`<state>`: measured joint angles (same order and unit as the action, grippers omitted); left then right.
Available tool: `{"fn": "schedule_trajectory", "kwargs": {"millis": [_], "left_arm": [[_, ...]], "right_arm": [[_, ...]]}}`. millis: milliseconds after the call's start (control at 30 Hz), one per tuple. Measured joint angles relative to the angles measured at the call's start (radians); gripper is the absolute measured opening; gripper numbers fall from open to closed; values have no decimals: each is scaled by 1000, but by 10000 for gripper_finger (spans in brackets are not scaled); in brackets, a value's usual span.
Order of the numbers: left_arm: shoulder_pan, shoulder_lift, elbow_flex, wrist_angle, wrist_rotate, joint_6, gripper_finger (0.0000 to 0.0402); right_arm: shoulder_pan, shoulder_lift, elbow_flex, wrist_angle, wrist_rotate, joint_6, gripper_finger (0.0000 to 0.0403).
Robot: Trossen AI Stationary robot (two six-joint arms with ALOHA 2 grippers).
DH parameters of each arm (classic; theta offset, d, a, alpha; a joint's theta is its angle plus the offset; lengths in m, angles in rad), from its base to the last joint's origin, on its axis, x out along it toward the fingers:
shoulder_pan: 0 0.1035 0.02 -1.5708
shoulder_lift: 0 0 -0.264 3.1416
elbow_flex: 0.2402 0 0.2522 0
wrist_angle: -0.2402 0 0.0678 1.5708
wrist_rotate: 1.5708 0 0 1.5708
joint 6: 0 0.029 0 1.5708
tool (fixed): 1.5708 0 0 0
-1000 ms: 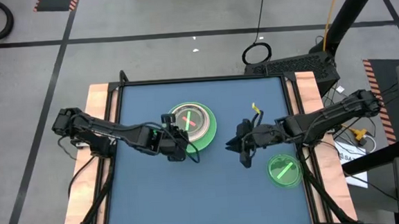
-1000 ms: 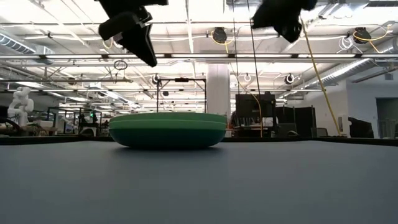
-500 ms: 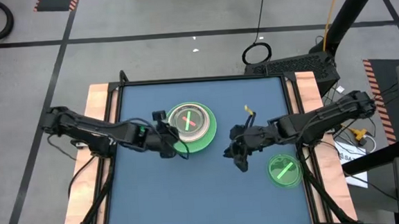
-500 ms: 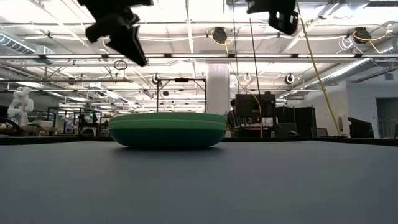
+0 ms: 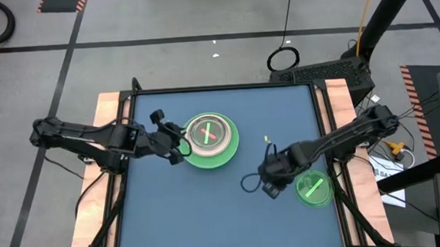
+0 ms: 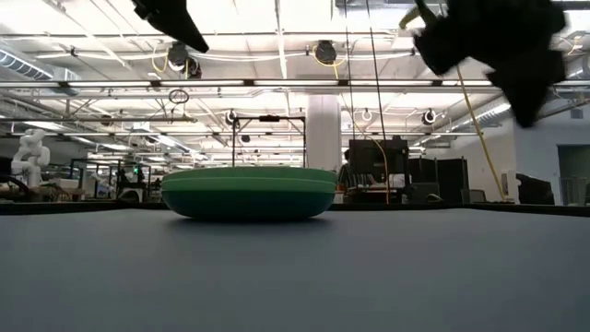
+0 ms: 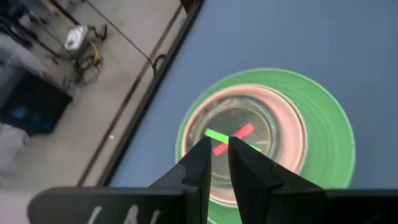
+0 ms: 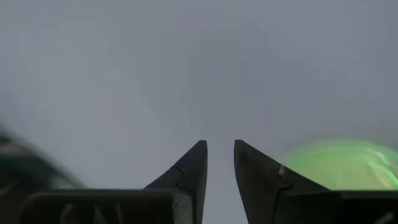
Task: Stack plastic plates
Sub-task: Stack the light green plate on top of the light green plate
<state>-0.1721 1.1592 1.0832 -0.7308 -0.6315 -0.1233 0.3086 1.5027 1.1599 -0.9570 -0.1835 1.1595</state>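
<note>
A stack of plates (image 5: 211, 139) rests on the blue table: a large green plate at the bottom, paler plates in it, and a clear small one with red and green stripes on top (image 7: 233, 134). In the low view the stack (image 6: 249, 192) sits flat. A small green plate with a pale stripe (image 5: 313, 188) lies alone near the table's right near corner, and it shows blurred in the right wrist view (image 8: 342, 165). My left gripper (image 5: 177, 145) hovers just left of the stack, fingers almost together (image 7: 219, 146). My right gripper (image 5: 269, 183) hovers left of the small green plate, fingers almost together (image 8: 220, 146).
Wooden side rails (image 5: 108, 115) border the table's left and right edges. Bare blue tabletop (image 5: 203, 216) lies along the near side. Cables and a black stand (image 5: 316, 68) sit on the floor beyond the far edge.
My left gripper has drawn back from the stack toward the table's left edge and risen. My right gripper has moved toward the near edge and come down, closer to the small green plate. The plates have stayed where they were.
</note>
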Motion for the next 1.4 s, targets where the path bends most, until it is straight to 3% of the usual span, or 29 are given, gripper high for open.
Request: {"fn": "schedule_trajectory", "kwargs": {"millis": [167, 467, 1267, 1400], "left_arm": [[-21, 14, -1, -38, 1, -37, 63], [-31, 14, -1, -37, 1, -35, 63], [-31, 14, -1, -25, 1, 5, 63], [-31, 14, -1, -22, 1, 7, 63]], "right_arm": [[44, 67, -18, -202, -4, 126, 73], [107, 107, -145, -93, -54, 250, 73], [110, 244, -147, -47, -54, 190, 73], [110, 249, -146, -43, -52, 173, 58]]}}
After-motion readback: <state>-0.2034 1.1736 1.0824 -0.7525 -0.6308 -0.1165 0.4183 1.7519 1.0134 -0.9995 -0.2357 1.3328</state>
